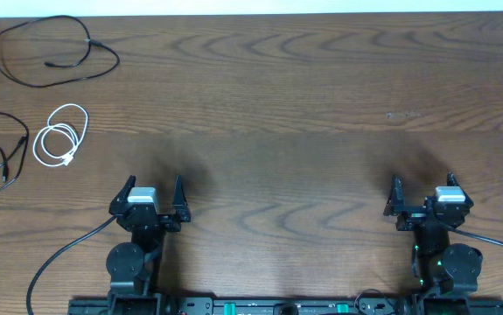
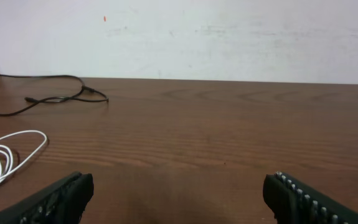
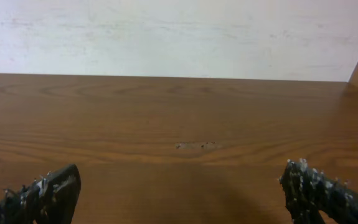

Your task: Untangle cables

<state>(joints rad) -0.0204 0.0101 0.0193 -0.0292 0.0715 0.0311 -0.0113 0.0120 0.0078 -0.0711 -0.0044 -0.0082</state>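
As the cables are lying apart, the left end effector and right end effector are hanging open and empty; avoid snagging loops.

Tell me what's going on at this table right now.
Nothing is being handled. Both arms sit at the near edge of the table, left end effector and right end effector open and empty. Three cables lie apart on the left: one black cable in the far corner, a second black cable at the edge, a coiled white cable between them.
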